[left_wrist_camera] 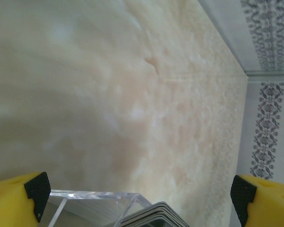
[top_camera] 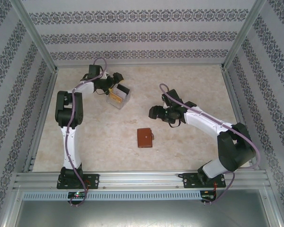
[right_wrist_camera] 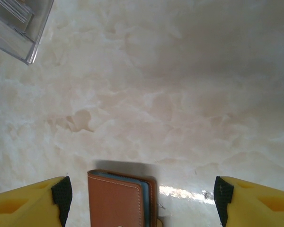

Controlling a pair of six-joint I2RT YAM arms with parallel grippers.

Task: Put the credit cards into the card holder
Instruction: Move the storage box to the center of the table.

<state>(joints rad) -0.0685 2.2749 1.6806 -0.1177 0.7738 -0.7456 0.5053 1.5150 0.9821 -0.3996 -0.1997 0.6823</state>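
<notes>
A clear plastic box (top_camera: 124,97) sits far back on the pale, cloudy table (top_camera: 189,146). White walls with grey flowery stripes (top_camera: 132,37) stand around it.

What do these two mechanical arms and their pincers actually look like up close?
The left arm and right arm have white segments, black joints and a purple cable along each. The left pincer and right pincer have yellow fingers with black pads.

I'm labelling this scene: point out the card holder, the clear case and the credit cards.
card holder (top_camera: 145,137), top view, middle of its brown leather cover.
clear case (right_wrist_camera: 14,40), right wrist view, its transparent side wall.
credit cards (left_wrist_camera: 156,217), left wrist view, top edges of the stack.
</notes>
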